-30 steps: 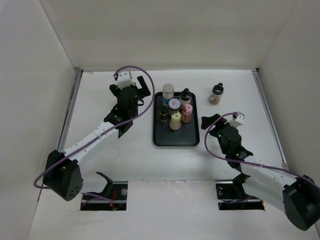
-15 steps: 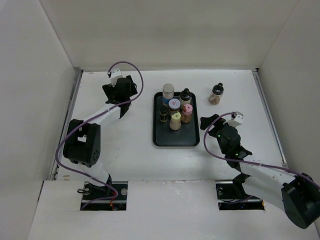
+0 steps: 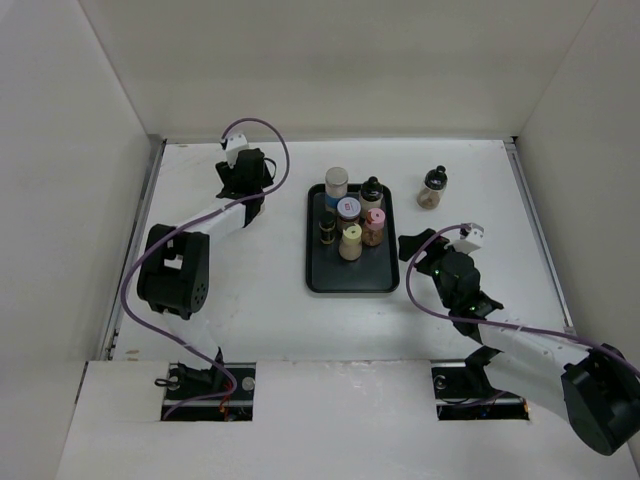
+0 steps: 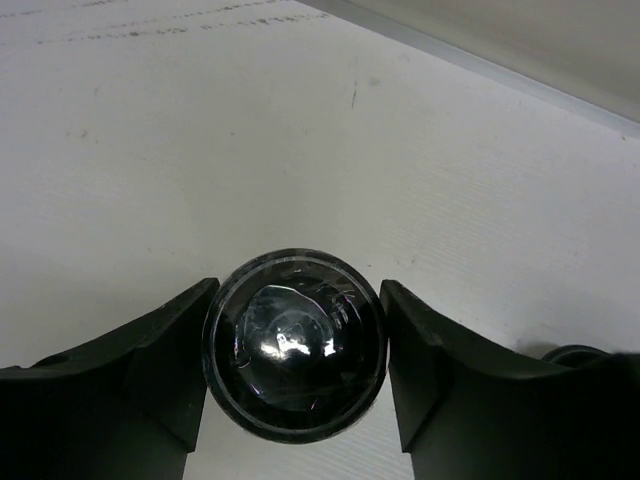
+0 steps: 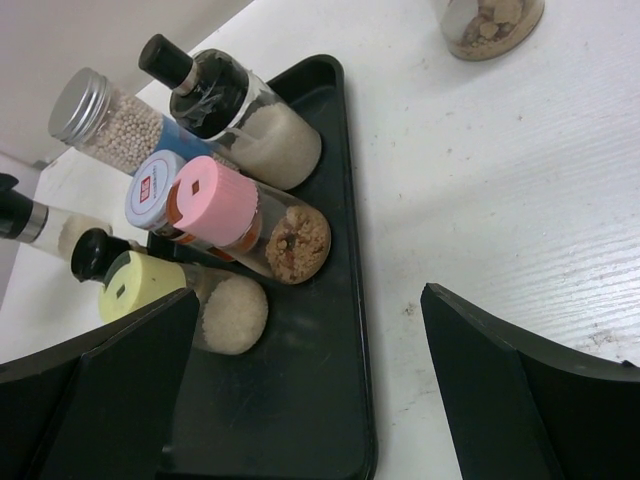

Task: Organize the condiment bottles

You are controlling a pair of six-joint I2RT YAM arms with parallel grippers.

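Note:
Several condiment bottles stand bunched at the far end of the black tray (image 3: pixel 345 275): grey cap (image 3: pixel 337 180), black cap (image 3: pixel 372 187), pink cap (image 3: pixel 375 217), pale yellow cap (image 3: pixel 351 236). One more black-capped bottle (image 3: pixel 433 186) stands alone on the table to the tray's right. My left gripper (image 3: pixel 243 183) is at the far left of the table, its jaws closed against a round black cap (image 4: pixel 295 345) seen from above; the bottle's body is hidden. My right gripper (image 5: pixel 310 400) is open, low beside the tray's right rim (image 5: pixel 360 380), with nothing between its fingers.
White walls enclose the table on the left, back and right. The left arm's purple cable (image 3: pixel 270 135) loops near the back wall. The right arm (image 3: pixel 500 335) stretches across the near right of the table.
The left arm folded back and its gripper swung toward the far left corner, then closed around a black-capped bottle. The right gripper shifted only slightly.

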